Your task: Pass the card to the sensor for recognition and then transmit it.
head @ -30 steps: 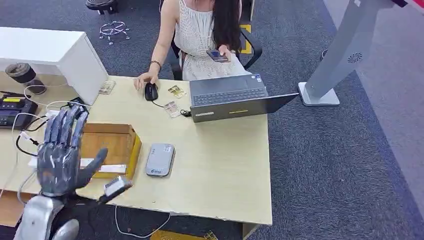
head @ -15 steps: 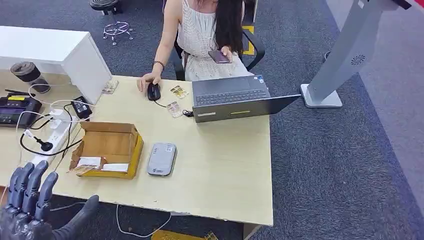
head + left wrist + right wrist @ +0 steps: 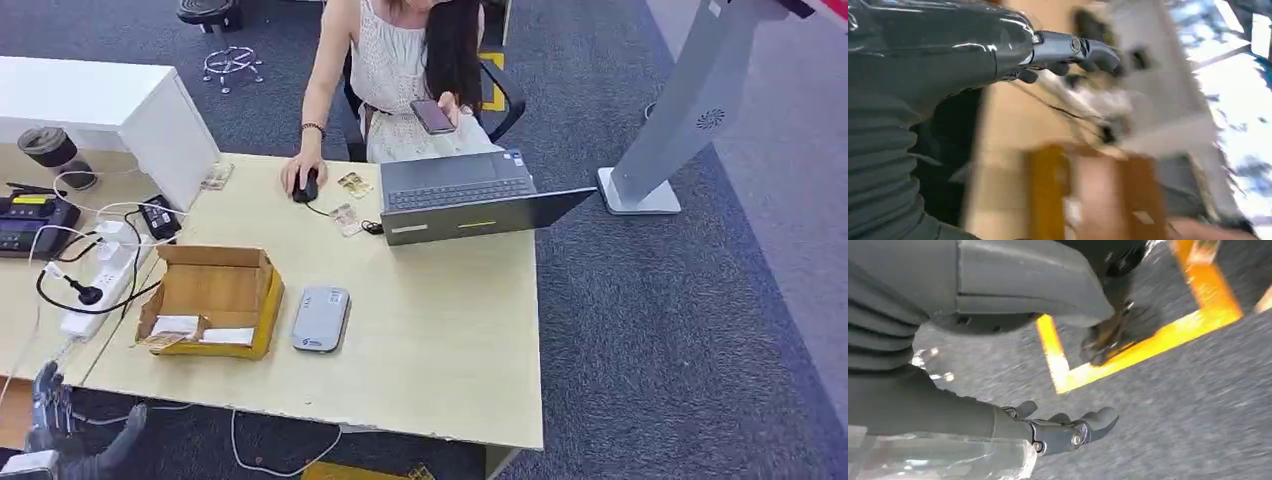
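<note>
Below table edge, left hand spread, empty

laptop, cardboard box, power strip

Left hand cut by frame edge (wrist view blurred).

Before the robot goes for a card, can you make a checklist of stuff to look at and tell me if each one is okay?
1. Left hand free: ok, fingers apart, holding nothing, low by the table's near edge.
2. Right hand free: ok, empty, hanging over grey carpet.
3. Cards in the cardboard box: ok, white cards lie at its near end.
4. Sensor reachable: ok, grey, flat, beside the box, nothing on it.
5. Cables out of the way: cannot tell, they lie close beside the box.
6. Person ready: cannot tell, holding a phone.
</note>
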Tool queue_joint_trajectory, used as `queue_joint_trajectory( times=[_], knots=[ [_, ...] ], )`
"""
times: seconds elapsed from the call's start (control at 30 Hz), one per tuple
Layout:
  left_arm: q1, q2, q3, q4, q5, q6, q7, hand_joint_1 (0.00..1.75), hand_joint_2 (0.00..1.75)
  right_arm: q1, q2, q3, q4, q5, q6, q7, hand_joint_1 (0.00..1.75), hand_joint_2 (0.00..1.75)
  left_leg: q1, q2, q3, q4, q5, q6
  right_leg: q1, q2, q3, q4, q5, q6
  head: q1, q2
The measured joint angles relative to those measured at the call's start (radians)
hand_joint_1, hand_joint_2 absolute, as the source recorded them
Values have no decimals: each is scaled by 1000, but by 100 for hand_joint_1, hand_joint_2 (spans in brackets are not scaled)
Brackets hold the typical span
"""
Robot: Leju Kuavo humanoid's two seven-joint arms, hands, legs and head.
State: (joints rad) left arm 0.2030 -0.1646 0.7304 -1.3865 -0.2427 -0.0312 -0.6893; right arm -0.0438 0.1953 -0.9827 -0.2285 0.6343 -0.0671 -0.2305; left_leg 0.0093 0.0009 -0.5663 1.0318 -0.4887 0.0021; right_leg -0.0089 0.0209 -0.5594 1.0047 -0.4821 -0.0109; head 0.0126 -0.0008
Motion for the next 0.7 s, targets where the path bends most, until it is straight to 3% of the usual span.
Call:
queue_joint_trajectory(
  times=[0.17, 0.3, 0.33, 0.53, 0.57, 0.7],
  knots=[
    [-120, 39, 257, 511, 93, -83, 3, 0, 175, 4, -5, 0, 1, 28, -10, 31, 0, 175, 0, -5, -2, 0, 0, -1, 1, -4, -1, 0, -1, 1, 0, 0],
    [-181, 69, 398, 782, 174, -81, 106, 0, 175, -1, -5, 0, 3, 70, -21, 49, 0, 175, -1, -6, -2, 1, 0, 0, 0, -5, 0, -1, -1, 2, 0, 0],
    [-187, 70, 416, 810, 181, -79, 122, 0, 0, -1, -5, 0, 4, 75, -22, 52, 0, 175, -1, -6, -2, 1, 0, 0, 0, -5, 0, -1, -1, 2, 0, 0],
    [-234, 67, 510, 1012, 186, -33, 255, 0, 0, -1, -5, 10, 8, 116, -19, 43, 0, 175, -2, -7, -2, 1, 0, 1, -1, -7, 1, -1, -1, 2, 0, 0],
    [-237, 65, 514, 1033, 182, -29, 263, 0, 175, -1, -5, 11, 8, 121, -19, 40, 0, 175, -1, -7, -2, 1, 0, 1, -1, -7, 0, -1, -1, 2, 0, 0],
    [-248, 64, 530, 1080, 166, -12, 320, 0, 175, -1, -5, 16, 8, 127, -1, 29, 0, 175, -1, -7, -2, 1, 0, 1, -1, -7, 0, -1, -1, 2, 0, 0]
  ],
)
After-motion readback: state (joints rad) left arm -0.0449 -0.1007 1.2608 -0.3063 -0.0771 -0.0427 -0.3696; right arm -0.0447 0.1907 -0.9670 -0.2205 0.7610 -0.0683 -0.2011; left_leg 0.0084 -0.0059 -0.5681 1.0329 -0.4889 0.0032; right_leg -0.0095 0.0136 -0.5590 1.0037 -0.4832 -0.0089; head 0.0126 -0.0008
